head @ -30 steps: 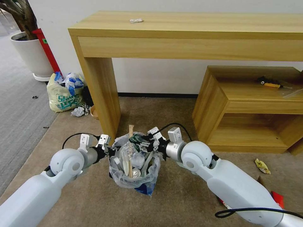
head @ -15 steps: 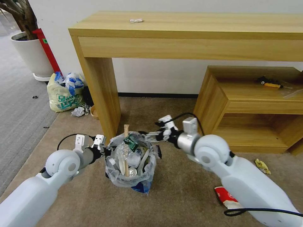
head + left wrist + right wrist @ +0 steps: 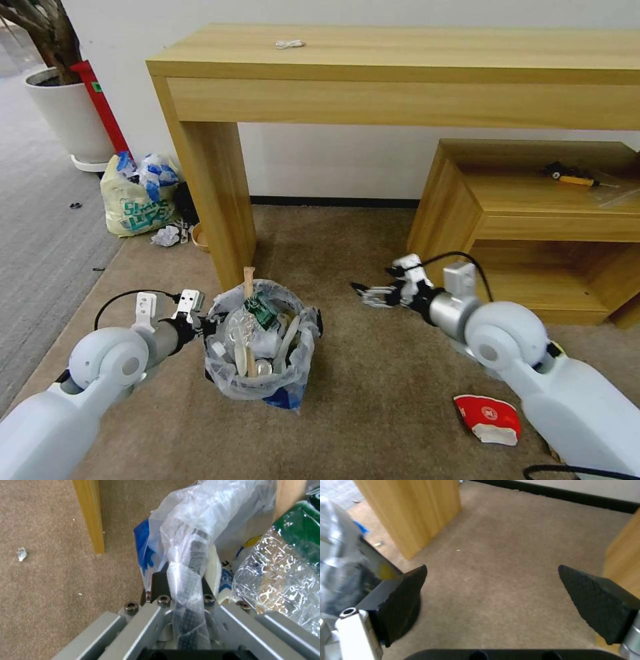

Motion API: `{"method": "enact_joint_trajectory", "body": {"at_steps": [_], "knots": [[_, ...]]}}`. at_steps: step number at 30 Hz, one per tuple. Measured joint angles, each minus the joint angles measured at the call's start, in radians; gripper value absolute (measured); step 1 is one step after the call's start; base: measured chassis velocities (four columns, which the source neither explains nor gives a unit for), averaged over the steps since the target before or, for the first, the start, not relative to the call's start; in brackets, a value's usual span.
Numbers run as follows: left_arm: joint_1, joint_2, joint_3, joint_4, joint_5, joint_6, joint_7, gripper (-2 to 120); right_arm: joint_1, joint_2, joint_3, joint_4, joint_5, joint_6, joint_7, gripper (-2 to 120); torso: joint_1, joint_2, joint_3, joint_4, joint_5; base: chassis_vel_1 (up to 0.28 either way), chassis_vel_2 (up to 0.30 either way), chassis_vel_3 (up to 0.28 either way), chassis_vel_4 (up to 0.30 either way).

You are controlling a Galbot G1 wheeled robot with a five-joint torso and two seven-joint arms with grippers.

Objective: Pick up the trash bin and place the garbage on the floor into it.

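On floor (image 3: pixel 373 393), trash bin (image 3: pixel 260 373) rim in left end effector (image 3: pixel 208 325)

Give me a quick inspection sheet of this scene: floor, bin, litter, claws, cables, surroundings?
Surface: beige carpet.
Job's things: trash bin, bag-lined, full; wooden stick pokes out.
Clutter: red-white paper cup lies on the carpet near the right arm.
Grippers: left claw shut on the bin's rim; right claw open, empty, apart from the bin.
Cables: black cable loops over the right wrist.
Surroundings: wooden desk, low shelf, yellowish shopping bag.
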Motion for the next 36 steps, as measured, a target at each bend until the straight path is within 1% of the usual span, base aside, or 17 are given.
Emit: {"method": "enact_joint_trajectory", "body": {"at_steps": [1, 2, 5, 6, 9, 10, 13, 14, 18, 19, 21, 22, 23, 26, 32, 33, 36], "knots": [[0.000, -0.001, 0.000, 0.000, 0.000, 0.000, 0.000, 0, -0.018, -0.004, 0.010, -0.011, -0.021, 0.034, -0.024, 100, 0.000, 0.000, 0.000, 0.0002, 0.0000, 0.000, 0.000, 0.000, 0.000], [0.000, -0.001, 0.000, 0.000, 0.000, 0.000, 0.000, 0, -0.018, -0.004, 0.010, -0.011, -0.021, 0.034, -0.024, 100, 0.000, 0.000, 0.000, 0.0002, 0.0000, 0.000, 0.000, 0.000, 0.000], [0.000, 0.000, -0.003, 0.000, 0.000, 0.000, 0.000, 0, -0.074, -0.025, 0.051, -0.065, -0.121, 0.167, -0.130, 100, 0.000, 0.000, 0.000, 0.0004, 0.0002, 0.000, 0.000, 0.000, 0.000], [0.000, 0.000, -0.003, 0.000, 0.000, 0.000, 0.000, 0, -0.074, -0.025, 0.051, -0.065, -0.121, 0.167, -0.130, 100, 0.000, 0.000, 0.000, 0.0004, 0.0002, 0.000, 0.000, 0.000, 0.000], [-0.001, 0.002, -0.007, 0.000, -0.001, 0.000, 0.002, 0, -0.167, -0.072, 0.133, -0.125, -0.219, 0.302, -0.278, 100, 0.000, 0.000, 0.000, 0.0002, 0.0000, 0.000, 0.000, 0.000, 0.000], [-0.001, 0.002, -0.007, 0.000, -0.001, 0.000, 0.002, 0, -0.167, -0.072, 0.133, -0.125, -0.219, 0.302, -0.278, 100, 0.000, 0.000, 0.000, 0.0002, 0.0000, 0.000, 0.000, 0.000, 0.000], [-0.002, 0.000, -0.009, 0.004, 0.000, 0.000, 0.007, 0, -0.273, -0.102, 0.208, -0.176, -0.306, 0.412, -0.364, 100, 0.000, 0.000, 0.000, 0.0000, 0.0001, 0.000, 0.000, 0.000, 0.000], [-0.002, 0.000, -0.009, 0.004, 0.000, 0.000, 0.007, 0, -0.273, -0.102, 0.208, -0.176, -0.306, 0.412, -0.364, 100, 0.000, 0.000, 0.000, 0.0000, 0.0001, 0.000, 0.000, 0.000, 0.000], [-0.006, -0.007, -0.009, 0.012, 0.006, 0.000, 0.017, 0, -0.391, -0.127, 0.274, -0.236, -0.377, 0.514, -0.447, 100, 0.000, 0.000, 0.000, 0.0000, 0.0000, 0.000, 0.000, 0.000, 0.000], [-0.006, -0.007, -0.009, 0.012, 0.006, 0.000, 0.017, 0, -0.391, -0.127, 0.274, -0.236, -0.377, 0.514, -0.447, 100, 0.000, 0.000, 0.000, 0.0000, 0.0000, 0.000, 0.000, 0.000, 0.000], [-0.009, -0.011, -0.008, 0.017, 0.012, 0.000, 0.025, 0, -0.433, -0.133, 0.286, -0.278, -0.429, 0.565, -0.485, 100, 0.000, 0.000, 0.000, 0.0000, 0.0000, 0.000, 0.000, 0.000, 0.000], [-0.009, -0.011, -0.008, 0.017, 0.012, 0.000, 0.025, 0, -0.433, -0.133, 0.286, -0.278, -0.429, 0.565, -0.485, 100, 0.000, 0.000, 0.000, 0.0000, 0.0000, 0.000, 0.000, 0.000, 0.000], [-0.011, -0.013, -0.008, 0.019, 0.013, 0.000, 0.027, 0, -0.455, -0.135, 0.291, -0.305, -0.456, 0.592, -0.505, 100, 0.000, 0.000, 0.000, 0.0001, 0.0002, 0.000, 0.000, 0.000, 0.000], [-0.015, -0.016, -0.006, 0.023, 0.014, 0.000, 0.030, 0, -0.497, -0.145, 0.302, -0.348, -0.489, 0.618, -0.527, 100, 0.000, 0.000, 0.000, 0.0001, 0.0001, 0.000, 0.000, 0.000, 0.000], [-0.016, -0.026, -0.006, 0.026, 0.019, 0.000, 0.036, 0, -0.587, -0.160, 0.363, -0.458, -0.558, 0.694, -0.592, 100, 0.000, 0.000, 0.000, 0.0000, 0.0000, 0.000, 0.000, 0.000, 0.000], [-0.016, -0.026, -0.006, 0.026, 0.019, 0.000, 0.036, 0, -0.587, -0.160, 0.363, -0.458, -0.558, 0.694, -0.592, 100, 0.000, 0.000, 0.000, 0.0000, 0.0000, 0.000, 0.000, 0.000, 0.000], [-0.017, -0.031, -0.007, 0.026, 0.022, 0.000, 0.039, 0, -0.615, -0.160, 0.389, -0.521, -0.600, 0.734, -0.646, 100, 0.000, 0.000, 0.000, 0.0001, 0.0000, 0.000, 0.000, 0.000, 0.000]]}}
